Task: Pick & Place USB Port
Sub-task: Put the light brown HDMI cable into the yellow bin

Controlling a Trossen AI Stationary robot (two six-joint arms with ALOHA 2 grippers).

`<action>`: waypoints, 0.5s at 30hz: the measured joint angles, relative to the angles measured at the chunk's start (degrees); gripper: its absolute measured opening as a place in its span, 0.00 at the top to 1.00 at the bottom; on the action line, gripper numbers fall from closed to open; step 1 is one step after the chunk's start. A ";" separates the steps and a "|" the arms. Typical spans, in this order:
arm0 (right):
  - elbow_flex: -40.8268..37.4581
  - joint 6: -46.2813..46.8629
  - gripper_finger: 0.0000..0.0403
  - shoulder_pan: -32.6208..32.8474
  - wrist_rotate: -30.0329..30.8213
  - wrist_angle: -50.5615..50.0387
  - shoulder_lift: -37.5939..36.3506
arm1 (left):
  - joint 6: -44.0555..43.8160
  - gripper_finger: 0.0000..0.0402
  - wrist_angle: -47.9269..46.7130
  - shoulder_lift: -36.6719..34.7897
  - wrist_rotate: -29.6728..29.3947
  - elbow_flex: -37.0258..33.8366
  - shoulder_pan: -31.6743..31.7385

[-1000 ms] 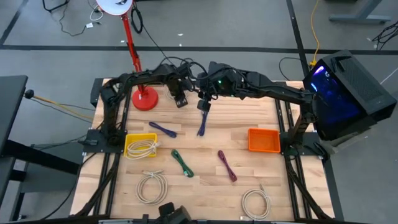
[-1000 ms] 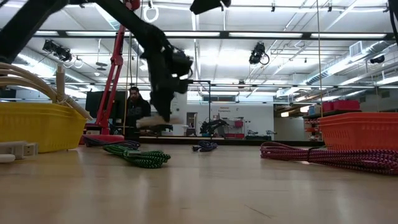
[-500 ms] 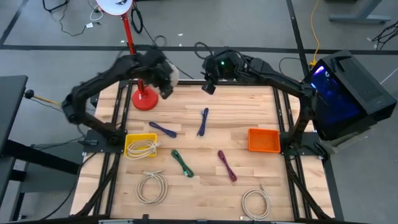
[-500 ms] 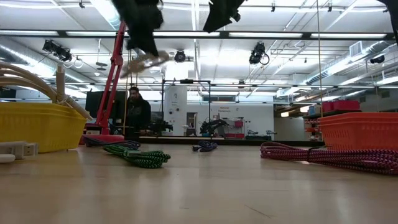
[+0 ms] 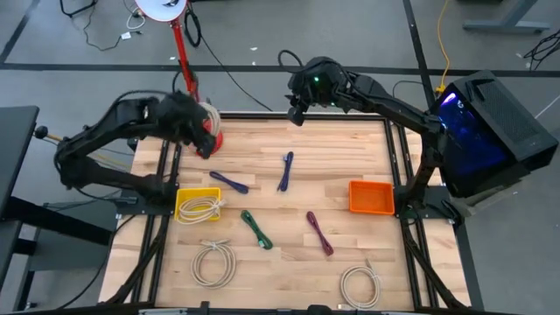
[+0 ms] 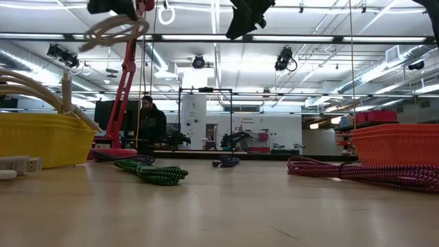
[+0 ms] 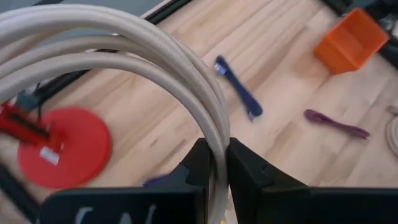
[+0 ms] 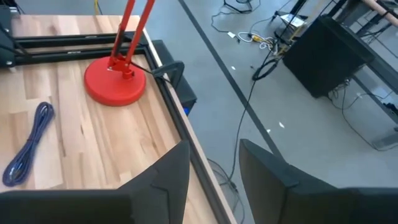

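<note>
Your left end effector (image 7: 214, 165) is clamped on a coiled white cable (image 7: 118, 56), held in the air over the table's (image 5: 350, 262) far left corner, just beside the red lamp base (image 5: 213, 140). The loops arc up and away from the closed fingers. In the low view the coil (image 6: 113, 29) hangs high, well clear of the tabletop.

The yellow bin (image 5: 199, 206), already holding a similar cable, lies toward the near edge from the left end effector, on the same left side. That looks like the drop spot, so the carry likely runs from far edge toward near edge.

Your right end effector (image 8: 214, 165) waits open and empty above the far edge, holding nothing. The orange bin (image 5: 371, 197) sits on the right side.
</note>
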 joint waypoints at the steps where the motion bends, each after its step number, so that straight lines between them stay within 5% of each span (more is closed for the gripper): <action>1: 0.01 -0.15 0.65 -0.04 -0.35 0.01 0.00 | -2.30 0.91 -0.99 -0.10 -1.89 0.00 -2.10; 8: 0.00 -1.10 0.65 -0.23 -0.93 0.15 0.00 | -18.05 0.91 -6.47 0.84 -12.46 -0.44 -14.79; 15: 0.02 -2.27 0.65 -0.31 -0.91 -0.48 0.00 | -34.16 0.91 -4.75 0.92 -14.63 -10.68 -24.98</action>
